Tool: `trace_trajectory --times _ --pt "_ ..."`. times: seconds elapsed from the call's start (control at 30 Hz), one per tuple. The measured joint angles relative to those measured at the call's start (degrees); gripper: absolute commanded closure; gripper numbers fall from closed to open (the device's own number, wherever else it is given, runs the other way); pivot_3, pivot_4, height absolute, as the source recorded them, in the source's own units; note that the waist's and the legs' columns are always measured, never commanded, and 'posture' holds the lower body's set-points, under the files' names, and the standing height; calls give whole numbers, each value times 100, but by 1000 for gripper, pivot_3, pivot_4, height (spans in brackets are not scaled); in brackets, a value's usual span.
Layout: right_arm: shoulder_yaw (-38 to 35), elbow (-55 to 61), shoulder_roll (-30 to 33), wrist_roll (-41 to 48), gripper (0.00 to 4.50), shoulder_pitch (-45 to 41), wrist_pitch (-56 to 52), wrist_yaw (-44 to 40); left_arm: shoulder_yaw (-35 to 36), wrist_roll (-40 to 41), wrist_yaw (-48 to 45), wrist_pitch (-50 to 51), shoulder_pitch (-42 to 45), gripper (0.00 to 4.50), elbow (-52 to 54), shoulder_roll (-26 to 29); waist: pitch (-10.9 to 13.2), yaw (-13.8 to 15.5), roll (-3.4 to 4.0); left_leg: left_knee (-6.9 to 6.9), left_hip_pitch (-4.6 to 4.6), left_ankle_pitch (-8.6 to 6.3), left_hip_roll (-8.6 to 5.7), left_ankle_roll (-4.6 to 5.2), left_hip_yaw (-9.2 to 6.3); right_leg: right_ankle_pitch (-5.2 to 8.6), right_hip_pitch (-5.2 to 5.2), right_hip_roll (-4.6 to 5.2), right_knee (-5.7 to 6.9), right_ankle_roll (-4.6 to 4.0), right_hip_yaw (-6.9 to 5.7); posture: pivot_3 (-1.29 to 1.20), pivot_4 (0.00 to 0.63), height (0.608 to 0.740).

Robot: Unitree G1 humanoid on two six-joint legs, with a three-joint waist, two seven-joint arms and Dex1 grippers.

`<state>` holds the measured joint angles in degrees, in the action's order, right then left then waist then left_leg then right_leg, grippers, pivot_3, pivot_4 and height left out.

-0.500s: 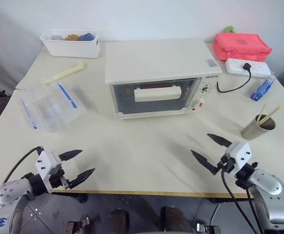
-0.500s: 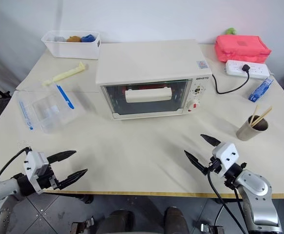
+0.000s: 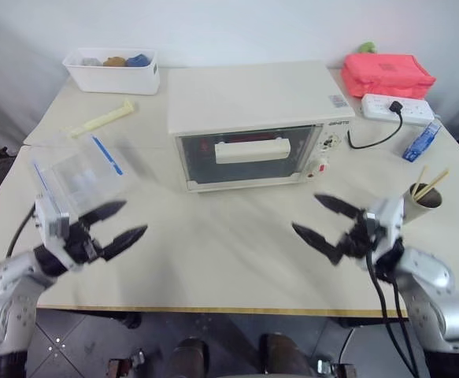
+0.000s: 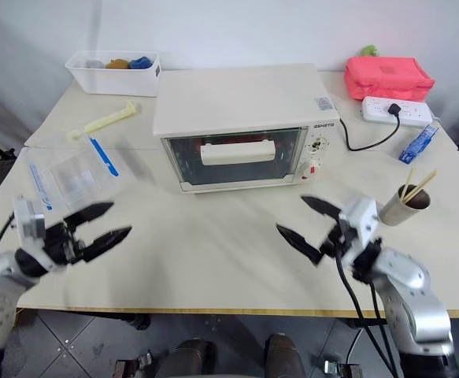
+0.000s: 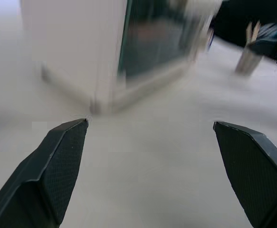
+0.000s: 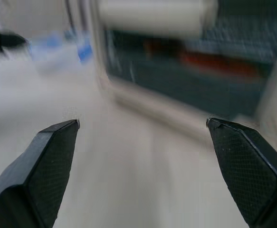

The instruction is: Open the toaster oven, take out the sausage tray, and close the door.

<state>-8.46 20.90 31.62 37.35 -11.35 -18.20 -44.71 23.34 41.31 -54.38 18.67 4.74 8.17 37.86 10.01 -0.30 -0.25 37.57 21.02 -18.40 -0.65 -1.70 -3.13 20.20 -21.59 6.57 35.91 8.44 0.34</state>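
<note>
Approaching the shut oven with both grippers spread wide and holding nothing.

At near left the left gripper (image 3: pixel 112 226) hangs over the pale table (image 3: pixel 213 252), fingers wide apart, with a clear plastic box with blue trim (image 3: pixel 78 176) just beyond it. In the middle, toward the far side, stands the cream-white boxy toaster oven (image 3: pixel 253 126), its glass-windowed door (image 3: pixel 249 157) closed and its long cream bar handle (image 3: pixel 253 150) untouched. At near right the right gripper (image 3: pixel 329 222) is equally wide, near a grey cup of wooden sticks (image 3: pixel 423 201). My worry: a pull on one end of the handle could drag the light oven forward, or a swinging right arm could tip the cup. Behind the glass only a red smear shows; the sausage tray itself cannot be made out.
</note>
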Motion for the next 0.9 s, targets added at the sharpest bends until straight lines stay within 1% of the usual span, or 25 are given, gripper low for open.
trace_trajectory --times 0.13,0.27,0.33,0.47,0.6,0.77,0.87,0.9 --pt "145 -307 -13 104 0 -807 -514 129 -168 5 -171 120 76 15 -332 -101 0 -2 -1 -21 18 -4 0 0 -4 -2 -18 0 8 3 -10 0 150 740" --pt "318 -613 -84 61 0 -1326 -657 101 -176 113 -227 262 83 15 -386 -111 0 -9 -1 -25 28 -9 -3 3 -1 -4 -32 7 7 7 -18 0 150 740" --pt "389 -661 -105 8 0 -1437 -669 62 -156 182 -244 354 13 15 -374 -112 0 -11 -1 -24 28 -10 -3 4 -1 -4 -32 7 6 8 -20 0 150 740" --pt "436 -805 -213 -48 0 -1481 -667 -23 -136 226 -249 454 -178 15 -289 -173 1 -10 -2 -12 29 -9 -2 3 3 -4 -29 6 8 8 -19 0 150 740" --pt "517 -744 -55 -132 0 -1263 -426 -612 -50 413 -114 554 -160 15 -192 -262 1 -12 -2 -2 24 -8 4 2 5 -4 -24 0 8 8 -17 0 150 740" --pt "866 -705 343 -815 0 -859 444 -1487 93 676 270 887 410 15 -243 -284 1 -127 -2 -14 22 -8 -10 1 15 -4 -31 -5 15 8 -13 0 150 740" --pt "956 -855 346 -1158 0 -793 981 -1745 131 830 410 1026 926 595 -461 -288 1 -165 -2 -18 21 -7 -12 1 28 -5 -40 -4 20 8 -12 0 150 740" --pt "964 -908 346 -1212 0 -797 1100 -1789 141 848 444 1053 1049 867 -502 -288 1 -168 -3 -18 20 -7 -12 1 29 -5 -40 -4 19 8 -14 0 150 740"
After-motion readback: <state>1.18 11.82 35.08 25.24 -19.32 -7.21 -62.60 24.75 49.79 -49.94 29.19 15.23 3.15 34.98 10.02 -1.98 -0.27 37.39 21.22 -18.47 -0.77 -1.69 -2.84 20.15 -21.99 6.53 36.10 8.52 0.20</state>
